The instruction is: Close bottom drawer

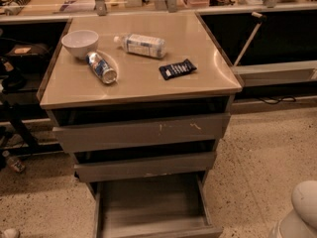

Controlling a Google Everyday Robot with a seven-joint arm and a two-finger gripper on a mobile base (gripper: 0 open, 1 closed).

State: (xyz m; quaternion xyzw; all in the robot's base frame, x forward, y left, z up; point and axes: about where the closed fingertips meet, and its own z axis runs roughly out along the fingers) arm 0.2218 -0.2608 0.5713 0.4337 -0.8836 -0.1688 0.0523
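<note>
The bottom drawer (148,205) is the lowest of three grey drawers in the cabinet. It is pulled far out, showing its shallow grey tray interior, and its low plain front (163,231) is at the bottom edge of the view. My gripper itself is out of view. Only a white rounded part of my arm (303,209) shows at the bottom right corner, to the right of the drawer and apart from it.
The top drawer (141,131), with orange scratch marks, and the middle drawer (146,165) stand slightly open. On the cabinet top (143,83) are a white bowl (80,42), a lying can (101,67), a lying plastic bottle (141,44) and a dark snack packet (177,69). Speckled floor lies on both sides.
</note>
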